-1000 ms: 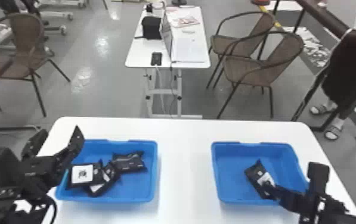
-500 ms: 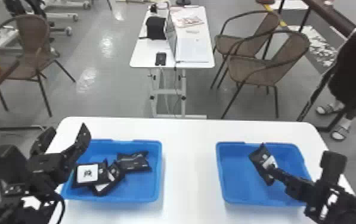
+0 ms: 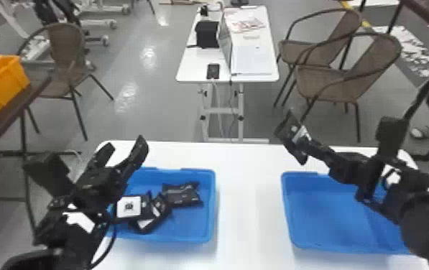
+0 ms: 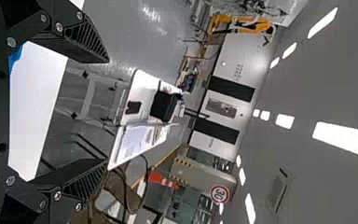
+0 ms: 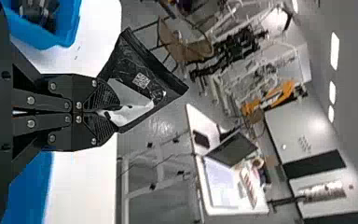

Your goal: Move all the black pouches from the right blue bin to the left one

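Currently one black pouch point(image 3: 286, 131) is in the air, out of the right bin point(image 3: 332, 215) and seen past that bin's far left corner. The right gripper point(image 5: 112, 112) has its fingers pinched together on one end of it. Three more pouches lie in the left bin point(image 3: 192, 228): a white-labelled one point(image 3: 129, 207) toward its left side, one partly beneath that, and a dark one point(image 3: 181, 195) toward the far right corner. Both bins sit on the white table point(image 3: 249, 201), and the left gripper point(image 3: 125, 145) is over the left bin's far left corner, fingers wide apart around nothing.

So three pouches are delivered and this one looks to be next, needing to cross over and be let go. The right arm covers part of its bin, so I can't tell whether others remain. The held pouch has a small square printed code and a pale panel; its wording can't be made out.
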Robot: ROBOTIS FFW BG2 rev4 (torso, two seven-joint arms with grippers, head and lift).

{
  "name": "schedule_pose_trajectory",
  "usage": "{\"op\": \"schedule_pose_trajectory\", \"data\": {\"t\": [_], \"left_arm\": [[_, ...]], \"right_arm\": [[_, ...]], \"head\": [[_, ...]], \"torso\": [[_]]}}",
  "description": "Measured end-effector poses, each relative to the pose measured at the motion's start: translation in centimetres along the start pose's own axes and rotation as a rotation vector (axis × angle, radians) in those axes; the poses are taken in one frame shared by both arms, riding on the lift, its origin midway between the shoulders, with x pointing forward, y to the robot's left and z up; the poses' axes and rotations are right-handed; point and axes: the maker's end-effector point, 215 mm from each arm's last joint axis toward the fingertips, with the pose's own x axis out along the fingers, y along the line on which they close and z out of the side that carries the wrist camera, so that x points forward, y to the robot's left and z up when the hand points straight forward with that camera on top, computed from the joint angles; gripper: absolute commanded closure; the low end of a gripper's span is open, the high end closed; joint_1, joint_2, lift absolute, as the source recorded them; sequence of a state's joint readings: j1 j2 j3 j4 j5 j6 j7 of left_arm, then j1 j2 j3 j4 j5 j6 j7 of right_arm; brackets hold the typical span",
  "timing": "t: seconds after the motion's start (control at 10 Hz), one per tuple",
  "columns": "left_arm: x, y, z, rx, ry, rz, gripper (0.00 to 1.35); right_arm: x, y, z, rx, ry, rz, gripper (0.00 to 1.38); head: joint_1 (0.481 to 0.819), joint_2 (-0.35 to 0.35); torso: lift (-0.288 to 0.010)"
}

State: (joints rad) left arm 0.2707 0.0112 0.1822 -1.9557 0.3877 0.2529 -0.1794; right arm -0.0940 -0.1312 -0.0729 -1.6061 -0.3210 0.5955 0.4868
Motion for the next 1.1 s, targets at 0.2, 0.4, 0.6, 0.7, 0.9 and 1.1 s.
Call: {"op": "schedule_pose_trajectory", "data": {"t": [0.2, 0.4, 0.6, 0.7, 0.9, 1.1], "left_arm": [[0.9, -2.1, 0.1, -0.036, 0.018, -0.058, 0.29], [1.2, -3.3, -0.2, -0.062, 0.021, -0.076, 0.3], [1.8, -5.0, 0.0, -0.079, 0.021, -0.108, 0.3], [2.1, -6.4, 0.0, -0.091, 0.03, -0.137, 0.3], [3.0, -9.6, 0.1, -0.1, 0.043, -0.206, 0.3], [3.7, -12.8, -0.4, -0.108, 0.067, -0.281, 0.3]], "right_arm": [[3.5, 5.2, 1.8, -0.044, 0.0, 0.166, 1.21], [6.1, 9.6, 2.2, -0.115, 0.04, 0.31, 1.21], [8.0, 13.4, 1.8, -0.155, 0.072, 0.425, 1.21], [8.7, 15.2, 1.3, -0.166, 0.088, 0.476, 1.21], [9.6, 18.6, 0.2, -0.206, 0.127, 0.568, 1.21], [10.0, 21.0, -0.7, -0.213, 0.15, 0.63, 1.21]], "head": [[0.695, 0.125], [0.695, 0.156], [0.695, 0.179], [0.695, 0.188], [0.69, 0.196], [0.69, 0.191]], "torso": [[0.01], [0.01], [0.01], [0.01], [0.01], [0.01]]}}
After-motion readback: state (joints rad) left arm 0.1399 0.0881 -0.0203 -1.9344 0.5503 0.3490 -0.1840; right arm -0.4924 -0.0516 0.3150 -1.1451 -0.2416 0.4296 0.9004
